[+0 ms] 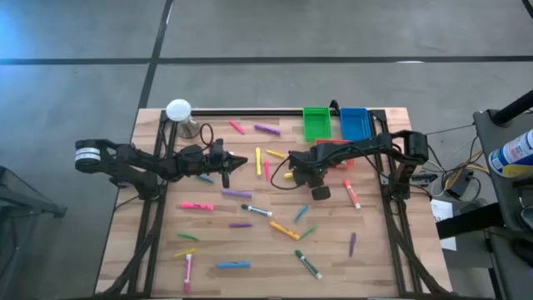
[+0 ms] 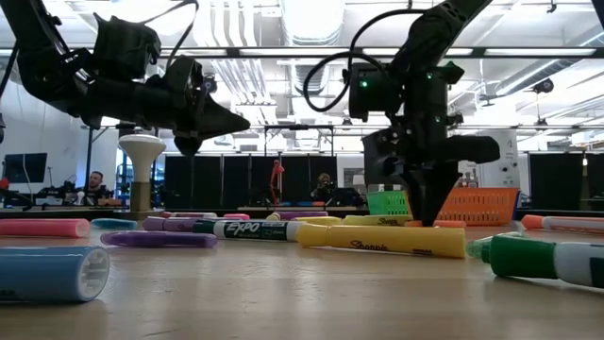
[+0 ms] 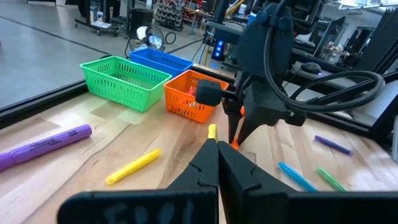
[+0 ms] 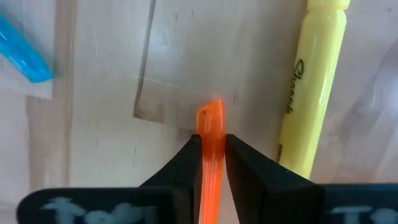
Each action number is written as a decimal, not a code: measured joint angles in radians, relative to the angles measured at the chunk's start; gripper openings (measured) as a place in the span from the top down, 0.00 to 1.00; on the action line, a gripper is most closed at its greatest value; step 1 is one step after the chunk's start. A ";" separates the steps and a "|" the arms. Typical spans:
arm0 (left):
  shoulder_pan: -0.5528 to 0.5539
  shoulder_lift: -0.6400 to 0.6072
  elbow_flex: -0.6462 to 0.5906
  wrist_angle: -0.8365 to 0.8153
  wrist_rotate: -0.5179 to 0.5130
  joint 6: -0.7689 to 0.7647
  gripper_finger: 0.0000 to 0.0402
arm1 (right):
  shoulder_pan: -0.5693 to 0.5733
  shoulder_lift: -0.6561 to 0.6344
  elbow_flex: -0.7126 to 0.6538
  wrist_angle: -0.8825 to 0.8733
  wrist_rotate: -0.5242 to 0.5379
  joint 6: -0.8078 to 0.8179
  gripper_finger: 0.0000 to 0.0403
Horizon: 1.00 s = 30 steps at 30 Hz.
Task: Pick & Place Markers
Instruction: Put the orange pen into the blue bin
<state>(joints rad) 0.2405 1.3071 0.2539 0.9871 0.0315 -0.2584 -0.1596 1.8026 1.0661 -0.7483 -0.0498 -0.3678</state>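
Note:
Many markers lie scattered flat on the wooden table (image 1: 166, 242). Near the table's middle, my right gripper (image 1: 293, 174) points down and is shut on an orange marker (image 4: 211, 134). A yellow highlighter (image 4: 310, 93) lies close beside that marker, and a blue marker (image 4: 25, 57) lies farther off on its other side. In the left wrist view the same right gripper (image 3: 238, 134) stands at the table in front of the bins. My left gripper (image 1: 240, 162) hovers level above the table, left of the right one, shut and holding nothing. My right gripper pinches the orange marker's two long sides (image 4: 212, 152) between its two fingers, a little back from one end (image 4: 211, 113), which sticks out past the fingers. The fingers come from above, pointing down, astride the marker. The marker lies along the table top.
A green bin (image 1: 316, 122) and a blue bin (image 1: 355, 123) stand at the far edge, with an orange-red bin (image 3: 191, 94) just in front of them, under the right arm. A white round object (image 1: 178, 109) and a small glass (image 1: 190, 129) stand at the far left.

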 joint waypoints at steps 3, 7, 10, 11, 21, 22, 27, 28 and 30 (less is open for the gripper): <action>0.000 0.000 0.000 0.000 0.000 -0.012 1.00 | 0.000 -0.005 0.001 0.007 -0.004 0.019 0.85; 0.000 0.000 0.000 0.000 0.000 -0.025 1.00 | 0.001 -0.021 0.001 0.006 -0.014 0.033 0.85; 0.000 0.000 0.000 0.001 0.000 -0.039 1.00 | 0.000 -0.054 0.001 0.000 -0.020 0.049 0.86; 0.000 -0.001 0.000 0.003 0.000 -0.050 1.00 | 0.000 -0.069 0.002 -0.001 -0.032 0.057 0.86; 0.000 -0.004 0.000 0.062 -0.008 -0.073 1.00 | -0.007 -0.337 0.003 -0.040 -0.115 0.178 0.86; 0.000 -0.004 0.000 0.064 -0.008 -0.073 1.00 | -0.016 -0.372 0.003 -0.046 -0.113 0.194 0.86; 0.000 -0.004 0.000 0.067 -0.008 -0.067 1.00 | -0.120 -0.514 0.002 -0.059 -0.070 0.271 0.86; 0.000 -0.004 0.000 0.067 -0.008 -0.060 1.00 | -0.150 -0.532 0.001 -0.061 -0.045 0.287 0.86; 0.000 -0.004 0.000 0.068 -0.008 -0.053 1.00 | -0.230 -0.555 0.001 -0.069 0.003 0.328 0.86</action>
<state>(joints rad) 0.2409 1.3029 0.2539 1.0553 0.0238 -0.3112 -0.3893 1.2481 1.0672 -0.8173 -0.0472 -0.0398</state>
